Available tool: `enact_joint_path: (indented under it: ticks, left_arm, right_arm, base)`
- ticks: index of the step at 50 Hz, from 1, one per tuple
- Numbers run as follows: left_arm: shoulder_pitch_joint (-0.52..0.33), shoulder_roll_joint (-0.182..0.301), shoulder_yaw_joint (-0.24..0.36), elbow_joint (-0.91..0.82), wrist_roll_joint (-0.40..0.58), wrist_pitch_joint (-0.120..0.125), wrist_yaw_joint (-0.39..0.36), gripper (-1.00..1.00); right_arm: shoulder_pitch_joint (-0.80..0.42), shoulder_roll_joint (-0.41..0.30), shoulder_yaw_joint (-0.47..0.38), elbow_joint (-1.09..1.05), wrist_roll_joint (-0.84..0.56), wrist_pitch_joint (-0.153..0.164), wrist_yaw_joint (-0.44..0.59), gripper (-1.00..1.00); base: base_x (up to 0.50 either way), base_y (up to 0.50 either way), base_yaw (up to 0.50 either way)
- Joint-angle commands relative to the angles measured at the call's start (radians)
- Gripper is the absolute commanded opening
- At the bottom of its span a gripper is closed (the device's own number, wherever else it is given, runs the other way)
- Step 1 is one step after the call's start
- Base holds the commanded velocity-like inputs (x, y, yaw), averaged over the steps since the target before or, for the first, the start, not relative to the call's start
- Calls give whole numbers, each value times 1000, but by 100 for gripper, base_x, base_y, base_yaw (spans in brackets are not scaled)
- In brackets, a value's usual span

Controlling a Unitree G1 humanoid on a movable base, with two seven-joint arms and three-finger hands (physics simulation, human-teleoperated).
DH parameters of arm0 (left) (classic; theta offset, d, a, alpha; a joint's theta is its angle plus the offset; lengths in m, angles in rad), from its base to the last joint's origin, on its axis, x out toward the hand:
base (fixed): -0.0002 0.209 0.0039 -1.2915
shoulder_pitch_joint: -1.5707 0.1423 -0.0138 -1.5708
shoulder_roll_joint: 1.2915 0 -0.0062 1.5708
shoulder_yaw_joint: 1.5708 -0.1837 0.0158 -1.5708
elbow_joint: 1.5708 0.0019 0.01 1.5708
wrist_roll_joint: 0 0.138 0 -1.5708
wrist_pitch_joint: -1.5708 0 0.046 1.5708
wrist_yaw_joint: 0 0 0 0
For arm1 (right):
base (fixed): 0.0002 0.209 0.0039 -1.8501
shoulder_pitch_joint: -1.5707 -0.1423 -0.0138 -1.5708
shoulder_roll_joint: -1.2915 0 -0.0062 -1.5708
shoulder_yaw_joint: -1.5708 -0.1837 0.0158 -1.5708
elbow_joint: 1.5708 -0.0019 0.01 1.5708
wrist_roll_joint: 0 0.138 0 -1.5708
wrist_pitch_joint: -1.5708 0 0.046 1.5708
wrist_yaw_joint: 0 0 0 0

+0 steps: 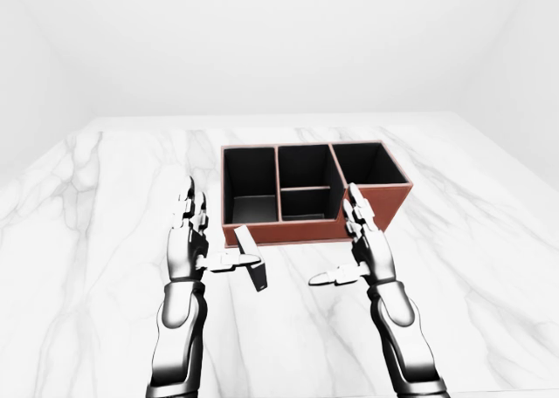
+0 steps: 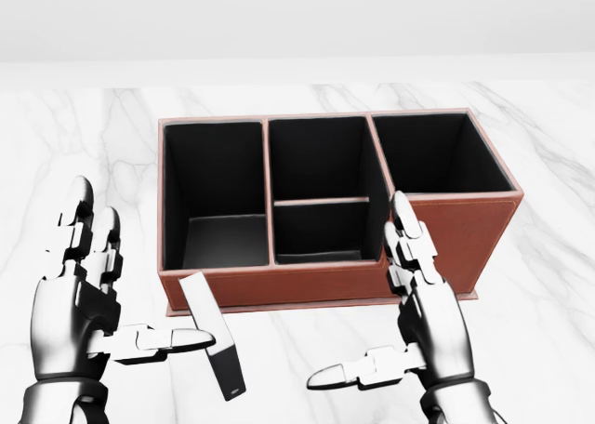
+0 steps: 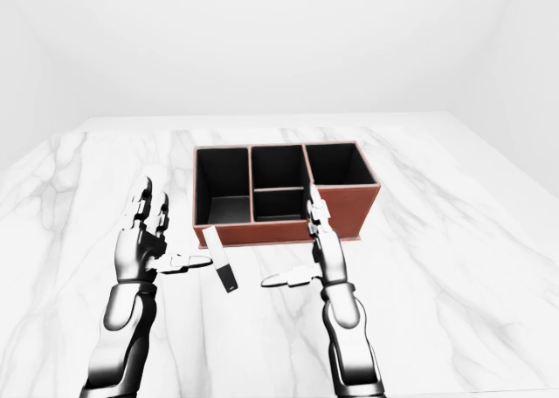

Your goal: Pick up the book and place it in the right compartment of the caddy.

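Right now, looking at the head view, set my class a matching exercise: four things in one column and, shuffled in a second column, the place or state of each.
Column 1:
1. book
2. caddy
3. left hand
4. right hand

Column 2:
A. reddish-brown box with four black, empty compartments
B. open, at the view's lower right, its fingertips overlapping the box's near wall
C. lies on the marble just below the box's left compartment
D. open, at the view's lower left, thumb reaching across the flat dark thing

Pairs: 1-C, 2-A, 3-D, 4-B
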Motion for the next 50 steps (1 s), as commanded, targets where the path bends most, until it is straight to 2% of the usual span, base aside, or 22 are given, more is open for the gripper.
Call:
enact_joint_path:
  ticks: [1, 3, 7, 12, 16, 20, 33, 44, 50]
  left_arm:
    - [-1, 2, 2, 2, 24, 11, 15, 100]
    - [-2, 1, 0, 9, 16, 5, 6, 100]
    - [0, 2, 1, -6, 15, 21, 7, 100]
    - [1, 2, 3, -12, 13, 26, 6, 100]
    - [1, 2, 4, -8, 13, 23, 6, 100]
    - [-3, 2, 5, 13, 15, 7, 4, 100]
    - [-1, 2, 4, 2, 14, 18, 6, 100]
    - [-1, 2, 4, 5, 14, 17, 4, 100]
    - [-4, 2, 5, 17, 14, 8, 3, 100]
  right_arm:
    - [5, 1, 6, -8, 1, 0, 6, 100]
    - [6, 1, 8, -14, 1, 0, 7, 100]
    - [5, 2, 10, -13, -1, 0, 4, 100]
    - [9, 3, 16, -16, -4, 0, 1, 100]
    - [10, 5, 21, -18, -8, 0, -2, 100]
    - [-2, 9, 32, 31, -23, 0, -9, 100]
    - [-29, 22, 59, 97, -55, 0, -34, 100]
    - [-42, 33, 73, 163, -72, 0, -53, 100]
    - [-48, 38, 85, 165, -82, 0, -62, 100]
  base:
    - [0, 0, 0]
    - [0, 0, 0]
    - [0, 0, 0]
    - [0, 0, 0]
    - [0, 0, 0]
    - [0, 0, 0]
    - [0, 0, 0]
    - [0, 0, 0]
    - [0, 0, 0]
